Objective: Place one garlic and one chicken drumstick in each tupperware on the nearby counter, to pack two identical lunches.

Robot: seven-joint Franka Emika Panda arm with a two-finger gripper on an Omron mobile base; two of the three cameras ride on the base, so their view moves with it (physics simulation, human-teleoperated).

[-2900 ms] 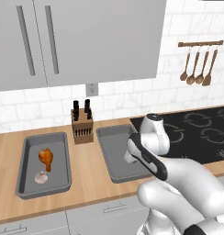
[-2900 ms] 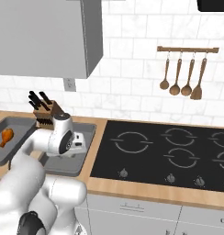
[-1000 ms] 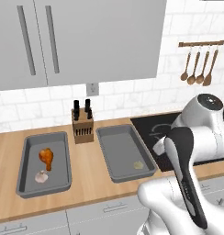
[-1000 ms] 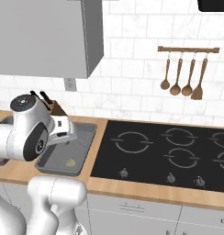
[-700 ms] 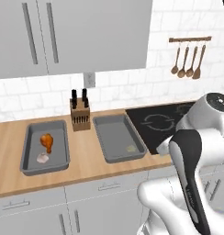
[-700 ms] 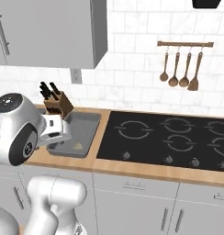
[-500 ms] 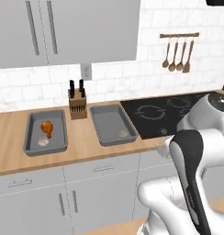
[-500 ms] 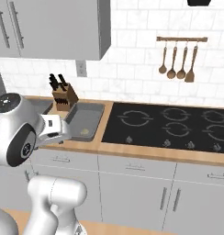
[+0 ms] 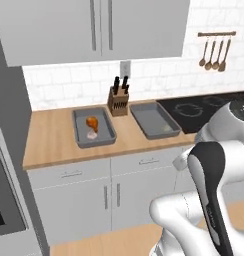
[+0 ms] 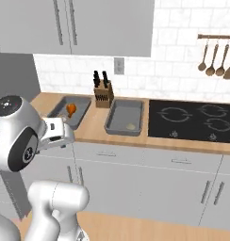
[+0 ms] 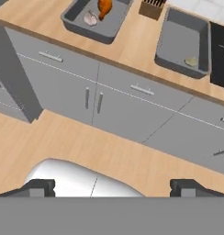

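Note:
Two dark-gray tupperware trays sit on the wooden counter [image 9: 51,137]. The left tupperware [image 9: 105,131] [image 10: 82,115] [image 11: 86,32] holds an orange chicken drumstick [image 9: 92,122] [image 10: 70,108] [image 11: 104,6] and a pale garlic [image 9: 92,135] [image 11: 90,19]. The right tupperware [image 9: 151,117] [image 10: 124,113] [image 11: 182,39] holds one garlic [image 9: 166,128] [image 10: 131,126] [image 11: 191,61] near its front corner. My gripper [image 11: 113,187] hangs well back from the counter, above the floor in front of the cabinets, open with nothing between its fingertips [image 11: 38,187].
A knife block [image 9: 118,101] [image 10: 102,96] stands between the trays at the back. The black stovetop [image 9: 204,106] [image 10: 197,120] lies to the right, with wooden utensils [image 9: 214,50] hanging above. Gray cabinet fronts [image 11: 123,105] run under the counter.
The base has backed away from the counter, so the whole scene looks farther off. The arm has drawn back from the right tray, where one garlic now lies.

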